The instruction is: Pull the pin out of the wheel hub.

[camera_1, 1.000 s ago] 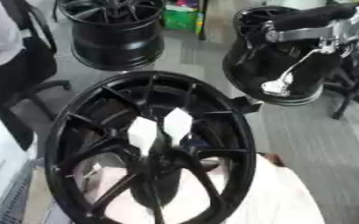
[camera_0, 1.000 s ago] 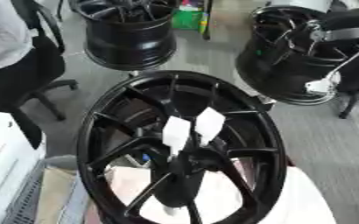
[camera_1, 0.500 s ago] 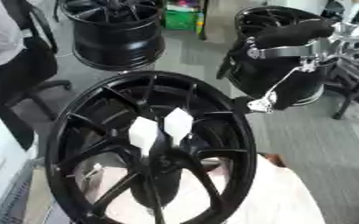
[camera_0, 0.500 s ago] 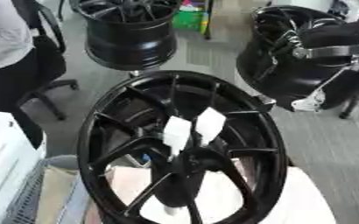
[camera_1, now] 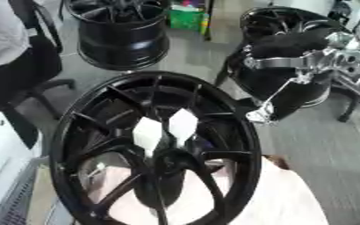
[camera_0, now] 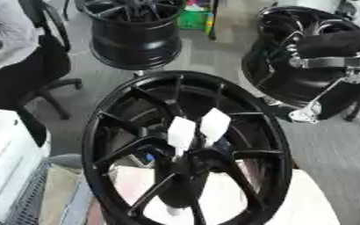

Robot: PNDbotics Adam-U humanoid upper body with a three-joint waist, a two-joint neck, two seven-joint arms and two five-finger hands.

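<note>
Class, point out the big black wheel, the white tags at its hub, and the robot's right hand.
Wheel [camera_0: 279, 154]: left eye view, right side of the rim.
White tags [camera_1: 148, 132]: right eye view, middle of the left tag.
Right hand [camera_1: 261, 115]: right eye view, silver fingertip.

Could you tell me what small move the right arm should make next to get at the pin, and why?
Probably keep bringing the right hand down and inward toward the white tabs at the centre of the wheel hub. The hand sits beside the rim's right edge, apart from them, so nothing is grasped yet.
</note>
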